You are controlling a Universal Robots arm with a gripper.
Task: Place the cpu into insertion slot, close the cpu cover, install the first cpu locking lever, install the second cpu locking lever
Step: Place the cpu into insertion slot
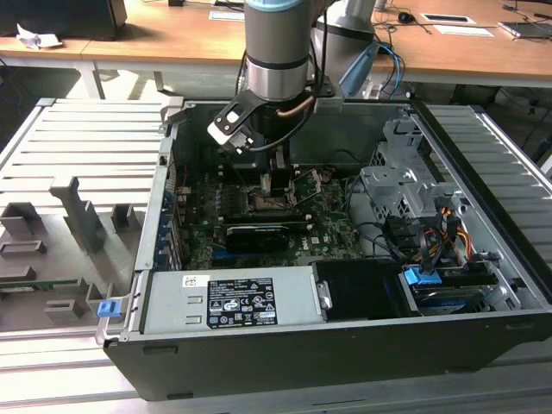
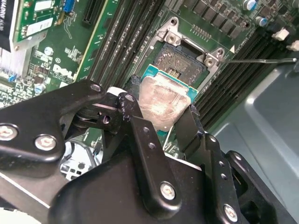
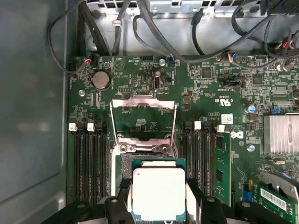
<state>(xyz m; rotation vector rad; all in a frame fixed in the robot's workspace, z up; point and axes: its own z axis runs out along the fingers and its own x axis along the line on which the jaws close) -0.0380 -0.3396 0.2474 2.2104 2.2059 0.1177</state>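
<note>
Clearly the main risk is alignment: the end effector (image 2: 161, 112) is clamped on two opposite edges of the cpu (image 3: 158, 193), metal top up, and holds it just above the insertion slot (image 2: 180, 63) near the middle of the motherboard (image 3: 219, 84), not yet seated. In the second wrist view the chip looks offset from the slot's opening and sits over its near rim, so lowering from this pose would likely land a corner on the rim or on the contact field and damage it. A tilted or rotated chip would jam rather than drop in. The cpu cover (image 3: 140, 100) stands raised at the slot's far edge; if it tips forward it could strike the chip. A thin locking lever (image 2: 261, 59) juts out beside the slot, a possible snag.
</note>
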